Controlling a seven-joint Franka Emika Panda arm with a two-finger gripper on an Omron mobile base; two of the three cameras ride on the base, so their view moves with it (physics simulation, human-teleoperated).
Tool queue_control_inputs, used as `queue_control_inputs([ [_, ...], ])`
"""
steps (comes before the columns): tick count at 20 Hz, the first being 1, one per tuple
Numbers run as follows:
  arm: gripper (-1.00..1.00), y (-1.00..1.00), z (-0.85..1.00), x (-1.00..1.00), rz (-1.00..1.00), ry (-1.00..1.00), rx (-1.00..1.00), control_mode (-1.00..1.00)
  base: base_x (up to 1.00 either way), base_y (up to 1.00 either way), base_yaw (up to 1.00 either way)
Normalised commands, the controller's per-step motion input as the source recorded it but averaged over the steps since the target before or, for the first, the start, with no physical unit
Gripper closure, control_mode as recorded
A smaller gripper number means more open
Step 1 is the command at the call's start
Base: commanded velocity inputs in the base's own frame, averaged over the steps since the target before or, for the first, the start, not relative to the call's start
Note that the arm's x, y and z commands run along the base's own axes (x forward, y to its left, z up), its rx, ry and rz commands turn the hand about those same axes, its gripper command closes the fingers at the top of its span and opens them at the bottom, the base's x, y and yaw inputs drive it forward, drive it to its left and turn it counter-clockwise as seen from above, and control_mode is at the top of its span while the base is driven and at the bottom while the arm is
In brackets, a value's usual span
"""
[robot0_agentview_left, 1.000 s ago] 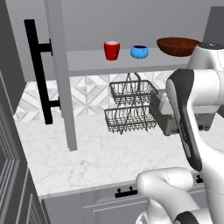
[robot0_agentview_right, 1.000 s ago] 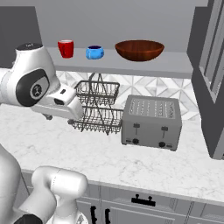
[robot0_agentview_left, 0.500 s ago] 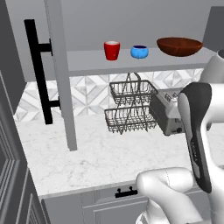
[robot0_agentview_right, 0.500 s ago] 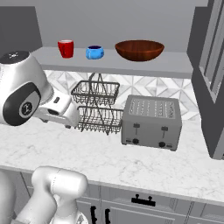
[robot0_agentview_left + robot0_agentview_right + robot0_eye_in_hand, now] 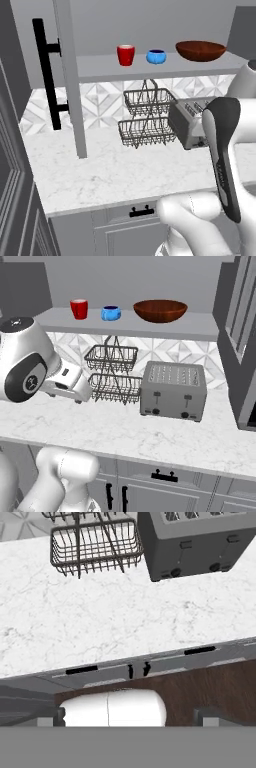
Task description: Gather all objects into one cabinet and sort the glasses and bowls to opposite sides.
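- We note the arm has swung down and back from the shelf over the last second: in the right base view its wrist now sits low, near the wire rack [image 5: 112, 373], where it stood slightly higher and further right before.
- The pincer [image 5: 130, 717] looks down over the near edge of the table [image 5: 115, 619] towards the base cabinets; its fingertips [image 5: 50, 716] show as two dark stubs set well apart with nothing between them, so we judge it spread and empty.
- On the grey cabinet shelf [image 5: 100, 67] we find one red cup [image 5: 125, 54] at the left, the blue cup [image 5: 156, 56] just right of it, and the brown bowl [image 5: 201, 50] further right; none of these has shifted.
- The cabinet door [image 5: 67, 75] stands open, its black bar handle [image 5: 47, 75] at the left.
- The toaster [image 5: 173, 391] stands right of the rack.
- Judgement: the second cup is already on the shelf, and the withdrawal suggests the arm is done there. Cups left and bowl right already agree with the required sorting.
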Motion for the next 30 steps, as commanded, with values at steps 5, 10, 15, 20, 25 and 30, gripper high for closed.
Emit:
queue_control_inputs([
  [5,-1.00,0.00,0.00,0.00,0.00,0.00,0.00,1.00,-1.00,-0.17,0.00],
  [10,-1.00,0.00,0.00,0.00,0.00,0.00,0.00,1.00,-0.89,-0.23,0.00],
  [15,-1.00,0.00,0.00,0.00,0.00,0.00,0.00,1.00,-0.58,-0.57,-0.20],
  [20,-1.00,0.00,0.00,0.00,0.00,0.00,0.00,1.00,-0.13,-0.46,-0.78],
  [25,-1.00,0.00,0.00,0.00,0.00,0.00,0.00,1.00,0.00,-0.33,-0.78],
  [30,-1.00,0.00,0.00,0.00,0.00,0.00,0.00,1.00,0.00,-0.23,-0.74],
])
